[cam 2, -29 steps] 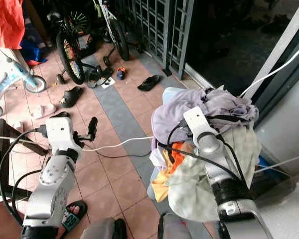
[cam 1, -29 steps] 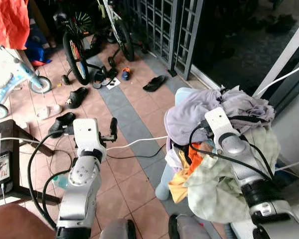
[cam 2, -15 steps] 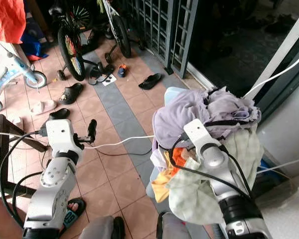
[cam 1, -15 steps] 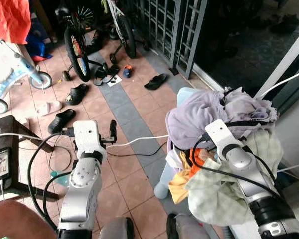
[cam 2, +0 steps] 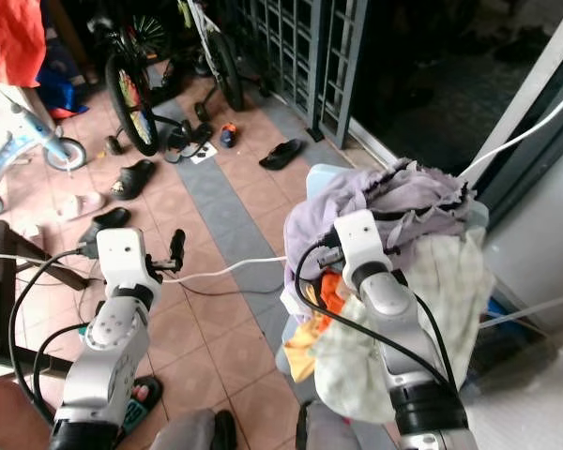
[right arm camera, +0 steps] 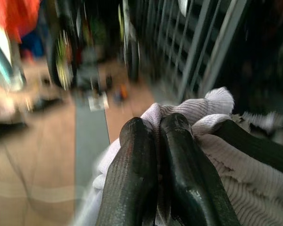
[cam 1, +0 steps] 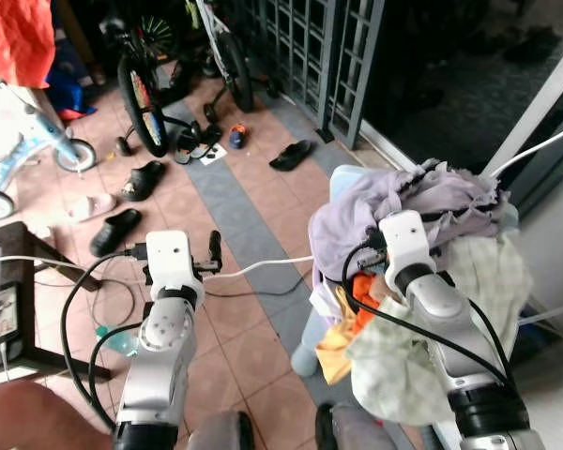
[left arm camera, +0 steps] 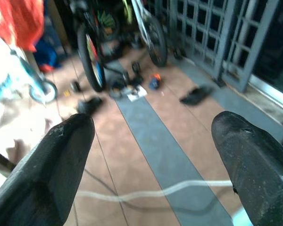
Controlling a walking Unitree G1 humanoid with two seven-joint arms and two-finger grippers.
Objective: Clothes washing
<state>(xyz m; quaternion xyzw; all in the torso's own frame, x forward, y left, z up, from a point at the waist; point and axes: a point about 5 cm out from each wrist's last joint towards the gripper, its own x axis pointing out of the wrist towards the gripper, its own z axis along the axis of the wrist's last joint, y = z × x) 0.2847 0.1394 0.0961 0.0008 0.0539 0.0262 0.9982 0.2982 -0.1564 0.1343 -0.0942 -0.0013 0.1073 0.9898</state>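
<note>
Shift since a second ago: my right wrist has swung inward across the heap, and the lavender top now sits bunched higher over it; the rest of the view has barely shifted, so that is my arm moving.
Meaning for the wash: I judge the laundry is gathered and still in the basket; no machine can be made out.
Right gripper: fingers pressed together, pinching a fold of the lavender ribbed garment, with cloth bulging out on both sides of the tips.
Clothes pile: heaped in the basket beneath my right forearm; lavender on top, an orange piece just beneath my wrist, a pale checked cloth hanging lowest, a yellow one at the near edge.
Basket: a pale blue rim peeks out behind the lavender cloth; the pile rests in it.
Left gripper: fingers spread wide, nothing between them, held out over the floor well apart from the pile.
Underfoot: a white cable crosses the tiles between my arms; sandals and bicycles lie farther ahead.
Risk, as I read it: the hanging checked cloth could slip, and the cable could snag a step.
</note>
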